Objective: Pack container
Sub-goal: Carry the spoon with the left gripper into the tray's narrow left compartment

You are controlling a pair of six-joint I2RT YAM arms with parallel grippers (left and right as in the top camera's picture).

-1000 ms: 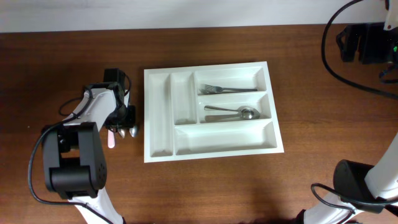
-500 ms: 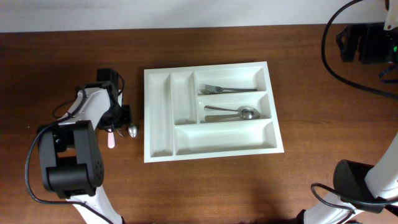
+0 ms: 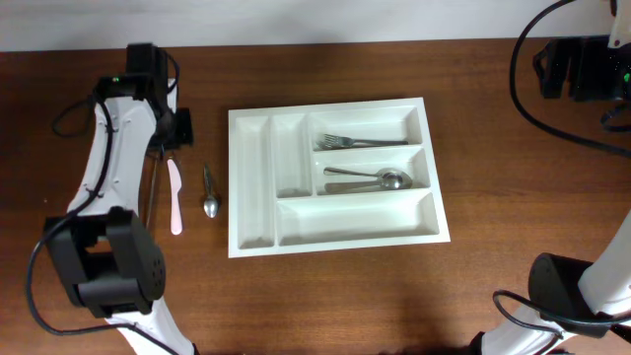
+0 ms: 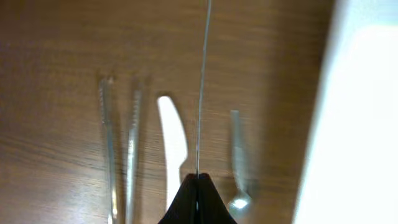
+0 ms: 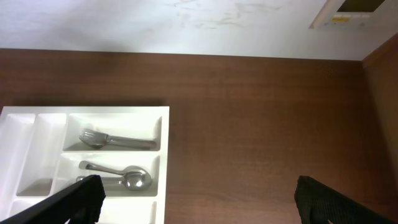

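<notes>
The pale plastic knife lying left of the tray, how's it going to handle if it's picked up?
The plastic knife looks thin, so probably light and a bit bendy. It lies flat on the table, so it should slide rather than roll, and closing jaws might skid off its smooth, low profile.

I see the overhead view evenly lit and sharp, with faint soft shadows along the container [image 3: 251, 177]. My left wrist view is blurred and soft, and the container there blows out into white glare at the right.
</notes>
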